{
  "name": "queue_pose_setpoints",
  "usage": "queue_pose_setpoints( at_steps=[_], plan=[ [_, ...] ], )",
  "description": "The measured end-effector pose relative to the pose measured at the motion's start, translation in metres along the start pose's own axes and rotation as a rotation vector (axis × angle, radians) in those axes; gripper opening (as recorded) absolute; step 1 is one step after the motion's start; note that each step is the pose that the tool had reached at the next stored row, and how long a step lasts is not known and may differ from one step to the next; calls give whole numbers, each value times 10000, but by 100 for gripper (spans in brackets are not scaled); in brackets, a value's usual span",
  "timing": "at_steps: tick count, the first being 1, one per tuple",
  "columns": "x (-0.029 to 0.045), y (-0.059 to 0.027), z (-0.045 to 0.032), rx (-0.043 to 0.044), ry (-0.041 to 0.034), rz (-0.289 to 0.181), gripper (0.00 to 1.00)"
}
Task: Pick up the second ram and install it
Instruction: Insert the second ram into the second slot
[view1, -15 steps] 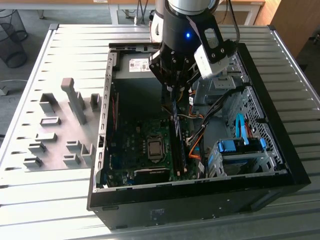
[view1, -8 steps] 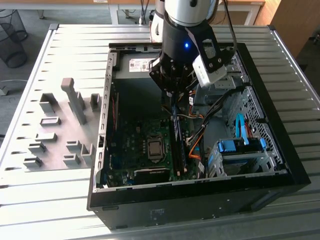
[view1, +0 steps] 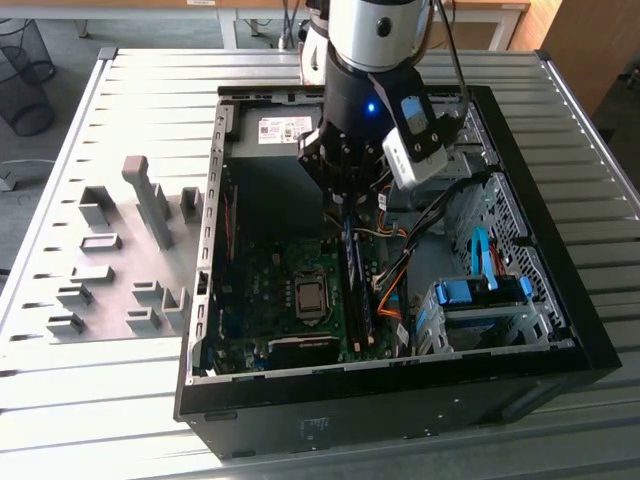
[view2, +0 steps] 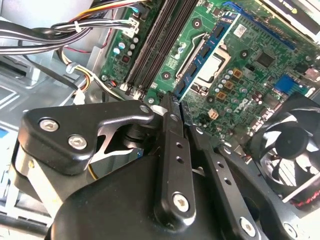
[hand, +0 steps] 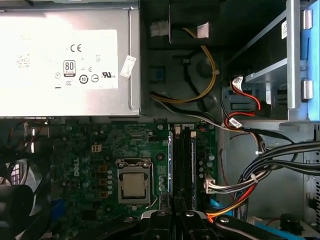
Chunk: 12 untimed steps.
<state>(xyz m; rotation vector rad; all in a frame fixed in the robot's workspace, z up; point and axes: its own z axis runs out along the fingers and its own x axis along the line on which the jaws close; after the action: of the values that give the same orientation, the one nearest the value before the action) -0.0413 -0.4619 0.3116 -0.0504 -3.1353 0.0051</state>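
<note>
Ram: thin blue stick, pinched tight between the closed fingers of the gripper. Up on its edge over the board, just beside the long black slots and near the chip socket. Hard to tell if down in a slot yet. Best to keep it straight, line it up with the slot, push down evenly and stay off the wires. Inside the case: board, fan, power box, wires. On the tray: gray holders.
</note>
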Motion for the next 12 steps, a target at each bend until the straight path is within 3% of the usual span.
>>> queue_pose_setpoints(
  at_steps=[12],
  plan=[
    [-1, 0, 194, 1, 0, 0, 13]
  ],
)
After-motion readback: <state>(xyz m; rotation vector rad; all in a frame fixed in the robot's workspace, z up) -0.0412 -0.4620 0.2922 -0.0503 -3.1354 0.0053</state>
